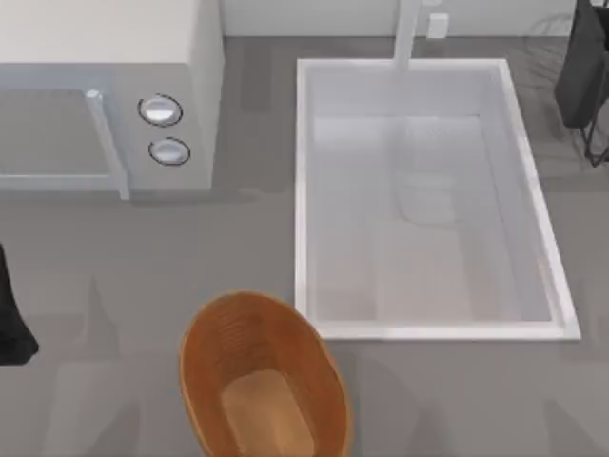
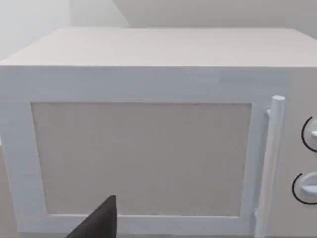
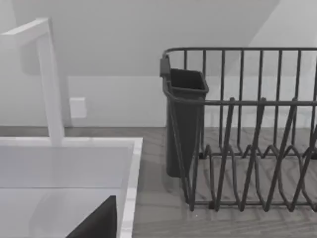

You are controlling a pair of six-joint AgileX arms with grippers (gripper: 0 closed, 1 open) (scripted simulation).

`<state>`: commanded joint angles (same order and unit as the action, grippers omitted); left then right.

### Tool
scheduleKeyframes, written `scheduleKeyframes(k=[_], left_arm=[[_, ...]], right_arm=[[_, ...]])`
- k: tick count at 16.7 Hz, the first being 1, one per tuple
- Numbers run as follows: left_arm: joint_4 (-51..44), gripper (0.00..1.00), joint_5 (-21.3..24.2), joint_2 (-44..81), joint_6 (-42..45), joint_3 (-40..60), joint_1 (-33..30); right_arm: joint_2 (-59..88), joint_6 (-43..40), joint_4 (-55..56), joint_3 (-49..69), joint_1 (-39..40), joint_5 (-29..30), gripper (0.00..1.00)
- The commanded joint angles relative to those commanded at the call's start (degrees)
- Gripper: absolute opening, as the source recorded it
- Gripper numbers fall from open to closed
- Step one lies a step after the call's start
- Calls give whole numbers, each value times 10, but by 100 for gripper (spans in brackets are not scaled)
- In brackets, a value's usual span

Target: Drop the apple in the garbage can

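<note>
The garbage can (image 1: 262, 381) is an orange-brown oval bin with ribbed wicker-like walls; it stands upright, open-topped, lighter flat bottom showing; near the table's front edge.

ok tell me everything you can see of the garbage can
The garbage can is an orange-brown oval bin with ribbed, wicker-like walls and a lighter flat bottom. It stands upright and open-topped on the grey table, at the top view's lower edge, which cuts off its near end. It sits just left of the white sink's lower left corner, close but apparently not touching. Nothing lies inside it.
</note>
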<state>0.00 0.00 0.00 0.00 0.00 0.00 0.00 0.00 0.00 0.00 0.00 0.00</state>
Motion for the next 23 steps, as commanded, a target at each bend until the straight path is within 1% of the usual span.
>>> scheduleKeyframes(k=[4,8,11,18,23], left_arm=[[-14,100,0,19,9,17,5],[-87,100,0,128,53,104,28],[-169,100,2,273,100,198,52],[-389,100,5,679,222,430,117],[-507,100,6,881,290,566,154]], right_arm=[[0,0,0,0,0,0,100],[0,0,0,0,0,0,100],[0,0,0,0,0,0,100],[0,0,0,0,0,0,100],[0,0,0,0,0,0,100]])
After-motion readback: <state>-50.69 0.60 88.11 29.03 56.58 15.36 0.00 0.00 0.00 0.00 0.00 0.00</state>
